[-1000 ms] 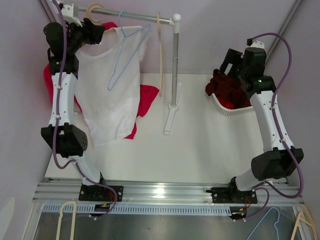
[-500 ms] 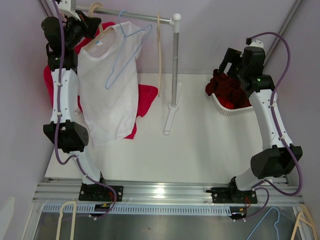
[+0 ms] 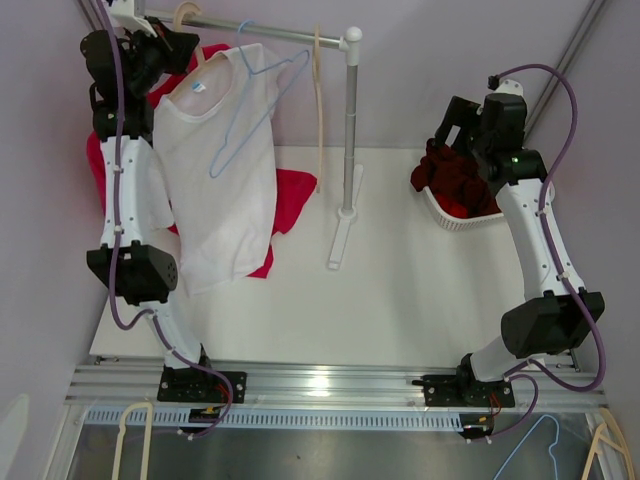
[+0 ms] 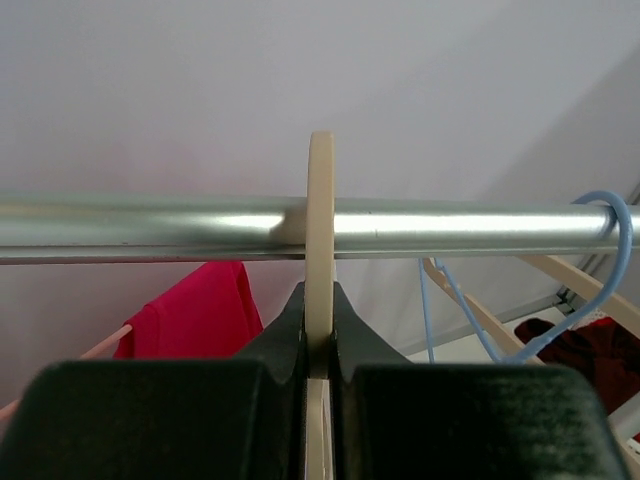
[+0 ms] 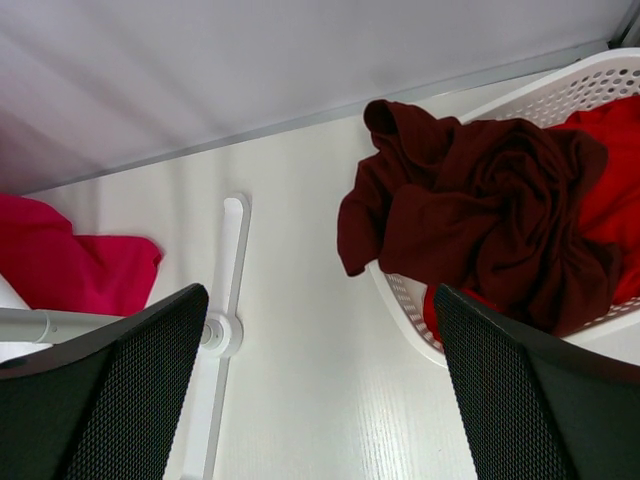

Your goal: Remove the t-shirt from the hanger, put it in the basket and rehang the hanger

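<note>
Up at the left end of the rail (image 3: 260,32), the white t-shirt (image 3: 220,170) hangs on a cream hanger (image 4: 320,200). The hanger's hook loops over the metal bar and the shirt's body drops down toward the worktop (image 3: 400,290). The left tool (image 4: 320,320) is clamped together on the neck of that hanger just under the rail (the wrist view shows both black fingers pressed flat against the cream strip). Bright pink-red cloth (image 3: 290,195) shows out from behind the shirt on both sides. A thin blue hanger (image 3: 250,100) is hooked on the rail just to the right and crosses the shirt's shoulder in the overhead view. A bare wooden hanger (image 3: 320,100) dangles farther along, near the upright post (image 3: 350,130), whose white foot stands on the worktop. Well apart on the right, the right tool (image 5: 318,330) hovers with its fingers spread wide and nothing between them. It is above a white slotted basket (image 3: 450,215) heaped with dark maroon clothes (image 5: 480,210), one fold spilling over the rim. The worktop is plain matte white, walled on three sides by pale lilac panels (image 3: 420,60). An aluminium frame (image 3: 330,385) runs along the near edge and carries both arm bases. Below it lie a cream hanger (image 3: 130,440), a blue one (image 3: 530,445) and another cream one (image 3: 610,445).
</note>
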